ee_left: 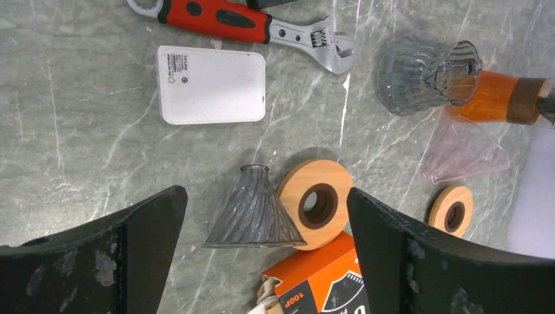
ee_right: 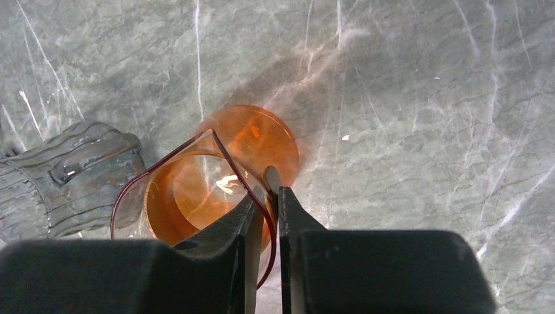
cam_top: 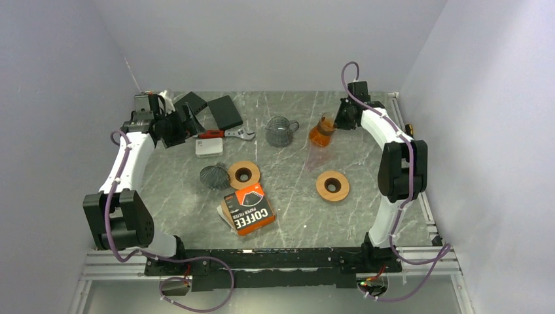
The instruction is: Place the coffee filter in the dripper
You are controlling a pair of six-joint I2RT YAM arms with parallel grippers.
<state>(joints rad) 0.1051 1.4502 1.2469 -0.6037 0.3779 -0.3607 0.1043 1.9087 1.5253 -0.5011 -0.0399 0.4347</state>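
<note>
An orange COFFEE filter box [cam_top: 249, 209] lies at the front middle, and paper coffee filter edges [ee_left: 278, 297] poke from its torn end. A grey ribbed glass dripper [cam_top: 213, 175] [ee_left: 255, 209] lies on its side beside a wooden ring. At the back right my right gripper [cam_top: 339, 119] [ee_right: 269, 190] is shut on the red-edged rim of an orange glass dripper [cam_top: 321, 131] [ee_right: 196, 196], one finger inside and one outside. My left gripper [cam_top: 185, 124] [ee_left: 265, 195] hangs open high over the back left, holding nothing.
A grey glass server [cam_top: 280, 131] [ee_right: 65, 176] stands just left of the orange dripper. Two wooden rings [cam_top: 244, 174] [cam_top: 332, 186] lie mid-table. A red-handled wrench [ee_left: 242, 19], a white box [ee_left: 211, 85] and black blocks [cam_top: 224, 111] sit at the back left.
</note>
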